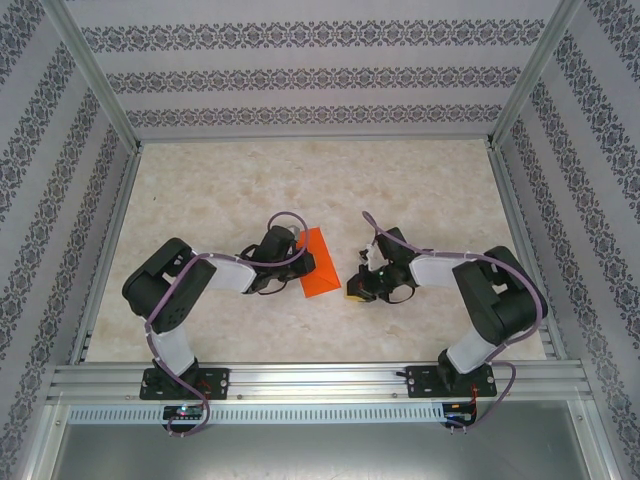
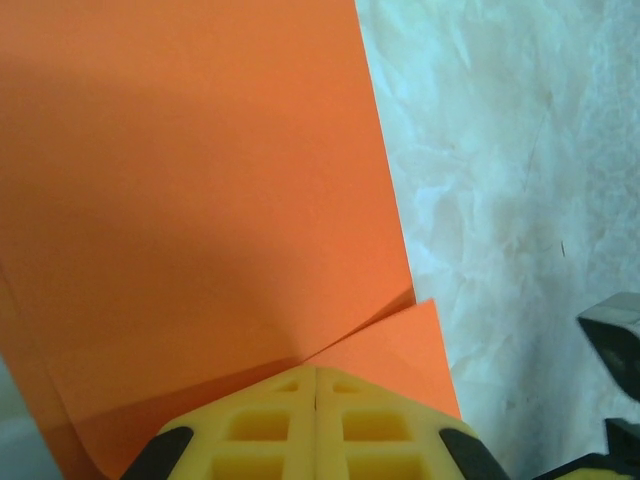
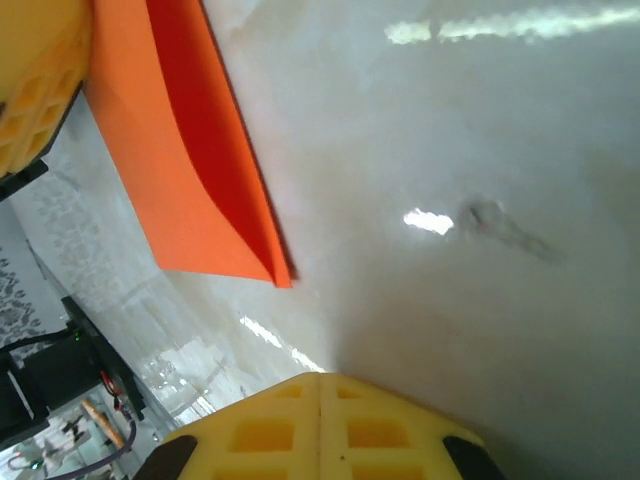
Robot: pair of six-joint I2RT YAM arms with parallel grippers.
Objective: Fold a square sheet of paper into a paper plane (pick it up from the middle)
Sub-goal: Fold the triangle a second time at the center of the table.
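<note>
Bright orange square sheet of paper [image 1: 318, 262], thin and folded over, sits left of centre over the pale marbled table [image 1: 430, 200], its long axis running near to far and its far end leaning left. The left gripper [image 2: 315, 385] is clamped on its left edge, and the creases vanish under the yellow fingers [image 2: 260, 430]. The right gripper [image 3: 320, 392] is closed and empty, beside the paper without touching it.

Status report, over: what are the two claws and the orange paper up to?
Left claw shut, pinching the folded orange paper. Right claw shut, empty, beside it. Nothing blocking.
</note>
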